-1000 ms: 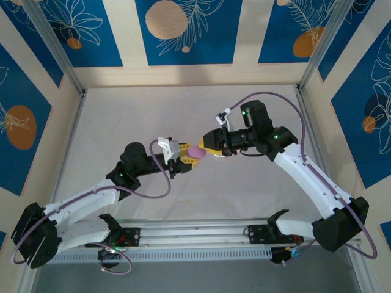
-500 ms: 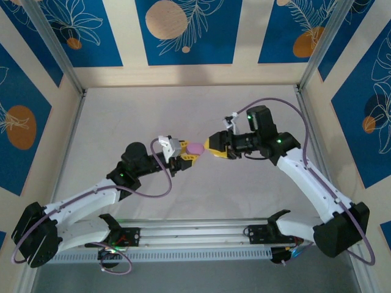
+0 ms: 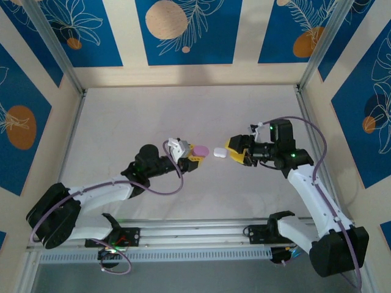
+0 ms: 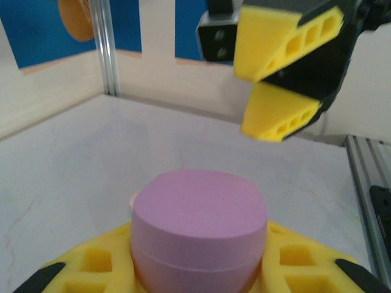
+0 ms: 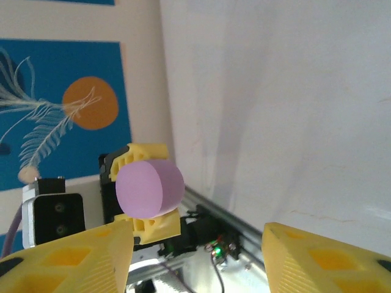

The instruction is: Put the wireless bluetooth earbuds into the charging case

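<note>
A closed, round lilac charging case (image 3: pixel 200 149) is held off the table with my left gripper (image 3: pixel 195 154) shut on it. In the left wrist view the case (image 4: pixel 199 220) sits between the yellow fingers (image 4: pixel 91 262), lid facing away. My right gripper (image 3: pixel 234 152) stands a short way to the right of the case, open, with nothing between its fingers. Its wrist view looks past the two yellow fingertips (image 5: pixel 67 256) at the case (image 5: pixel 148 188) in the left gripper's fingers (image 5: pixel 156 226). The earbuds are out of view.
A small white rounded thing (image 3: pixel 220 152) lies on the table between the two grippers; I cannot tell what it is. The right gripper (image 4: pixel 256 91) faces the left wrist camera. Patterned walls and metal posts enclose the pale table (image 3: pixel 183 110).
My right gripper has drawn back to the right, away from the lilac case, opening a little wider. The left gripper has shifted slightly right with the case. The white thing now shows between them.
</note>
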`<action>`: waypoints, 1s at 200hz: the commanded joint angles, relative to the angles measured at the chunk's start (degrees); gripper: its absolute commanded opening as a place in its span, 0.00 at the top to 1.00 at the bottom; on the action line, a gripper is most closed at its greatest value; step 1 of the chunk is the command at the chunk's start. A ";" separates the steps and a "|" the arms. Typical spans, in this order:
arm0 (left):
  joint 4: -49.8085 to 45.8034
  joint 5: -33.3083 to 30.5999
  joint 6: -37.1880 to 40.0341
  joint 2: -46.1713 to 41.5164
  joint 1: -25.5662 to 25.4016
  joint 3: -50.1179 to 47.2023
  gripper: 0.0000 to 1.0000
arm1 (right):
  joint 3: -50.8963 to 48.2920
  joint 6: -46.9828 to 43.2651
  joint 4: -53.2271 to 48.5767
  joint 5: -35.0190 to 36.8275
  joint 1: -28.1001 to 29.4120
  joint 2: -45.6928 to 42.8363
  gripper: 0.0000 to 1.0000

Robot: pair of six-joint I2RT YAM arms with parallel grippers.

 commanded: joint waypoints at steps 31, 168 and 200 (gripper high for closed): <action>10.94 5.07 -3.35 1.71 -1.34 2.14 0.75 | -0.07 4.71 13.80 -15.61 4.51 5.44 0.42; 11.28 6.82 -4.94 1.87 -2.12 3.78 0.73 | 0.15 9.87 26.08 -19.10 10.41 10.57 0.61; 7.11 4.84 -3.66 0.89 -2.12 3.95 0.68 | 1.78 5.61 18.83 -15.30 10.00 9.55 0.76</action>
